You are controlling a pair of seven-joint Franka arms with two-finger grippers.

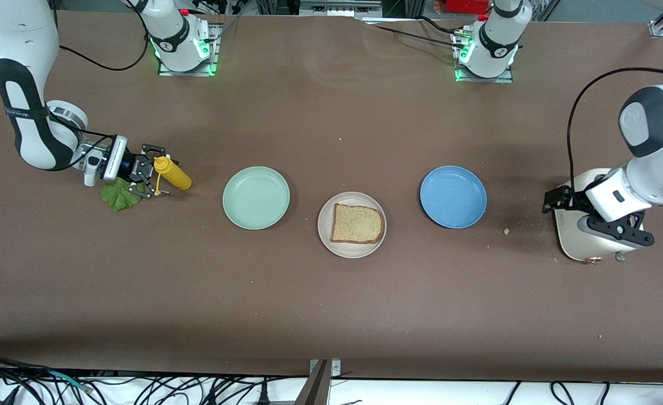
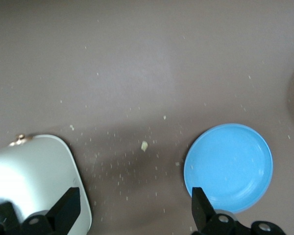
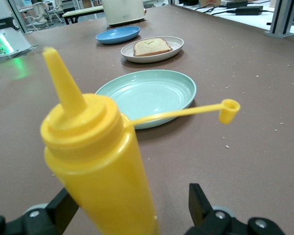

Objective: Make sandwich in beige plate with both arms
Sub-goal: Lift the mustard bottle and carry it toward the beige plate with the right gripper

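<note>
A single slice of brown bread lies on the beige plate at the table's middle, also seen as the bread on the plate. A green lettuce leaf lies on the table under my right wrist. My right gripper is open around a leaning yellow squeeze bottle. That bottle fills the gap of the right gripper, with one finger apart from it. My left gripper hangs open over a cream toaster. Only table shows between the fingers of the left gripper.
A mint-green plate sits between the bottle and the beige plate. A blue plate sits between the beige plate and the toaster. The bottle's cap sticks out on its tether. Crumbs lie between the toaster and the blue plate.
</note>
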